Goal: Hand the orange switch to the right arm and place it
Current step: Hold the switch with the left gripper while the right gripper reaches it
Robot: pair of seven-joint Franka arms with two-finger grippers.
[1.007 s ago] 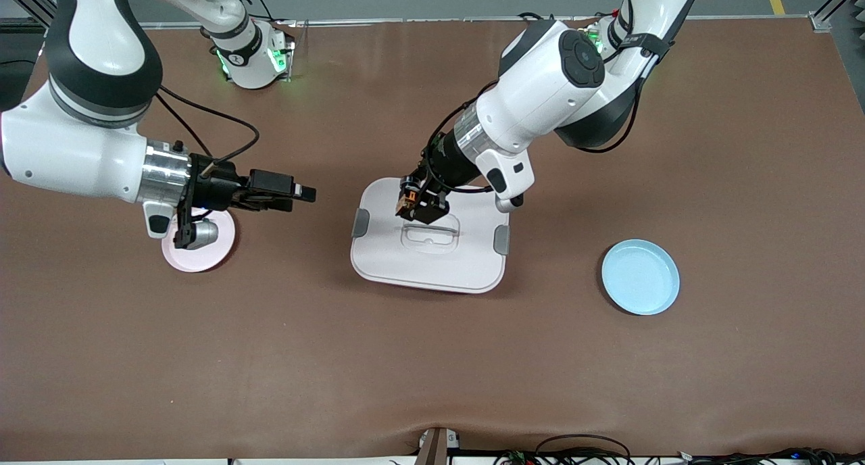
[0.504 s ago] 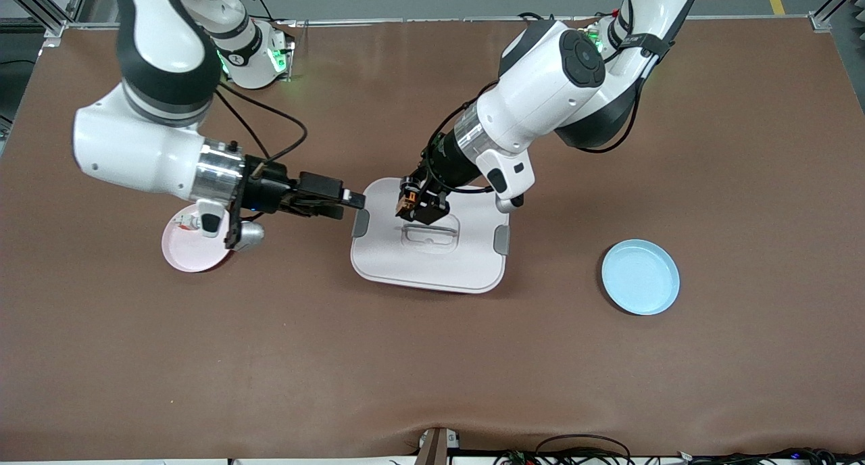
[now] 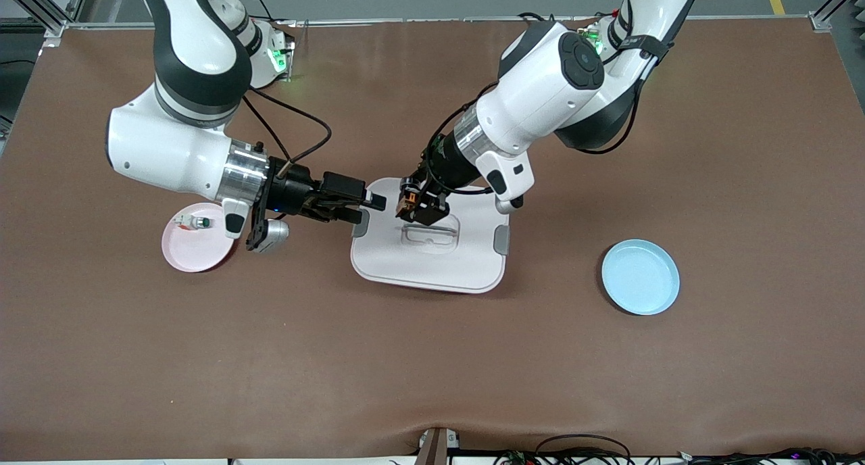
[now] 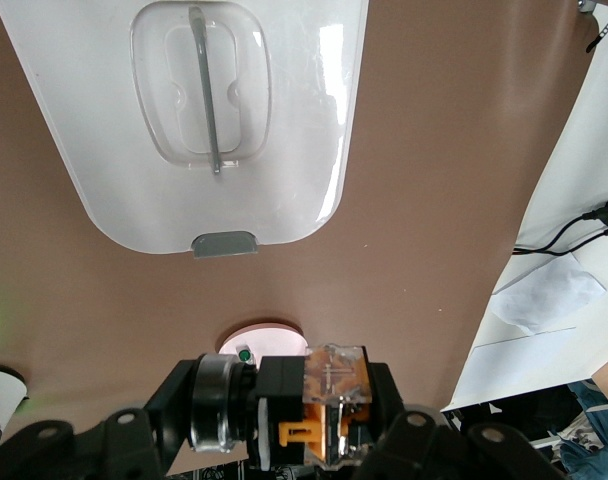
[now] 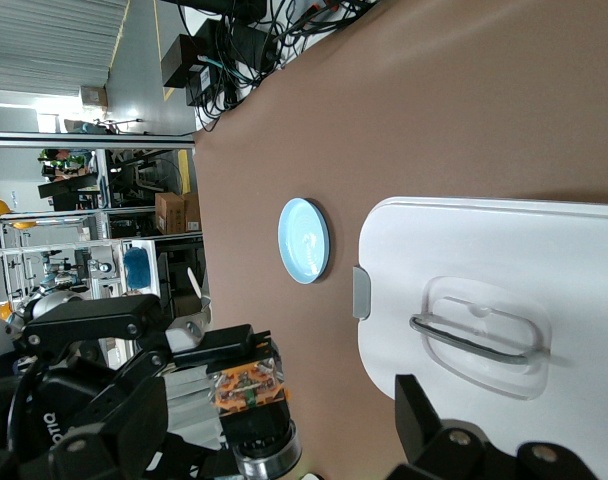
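The orange switch, a small black block with an orange middle and a silver ring, hangs over the white lid, at its edge farther from the front camera. My left gripper is shut on it. In the left wrist view the switch sits clamped between the black fingers. My right gripper stands open over the lid's edge toward the right arm's end, pointing at the switch with a short gap between them. In the right wrist view the switch shows ahead of the open right gripper, untouched by it.
A pink plate holding a small white part with a green top lies under the right arm's wrist. A light blue plate sits toward the left arm's end. The white lid has a recessed handle and grey side tabs.
The right arm has swung from over the pink plate toward the lid, bringing its open gripper close to the switch. The left arm and the switch have stayed put.
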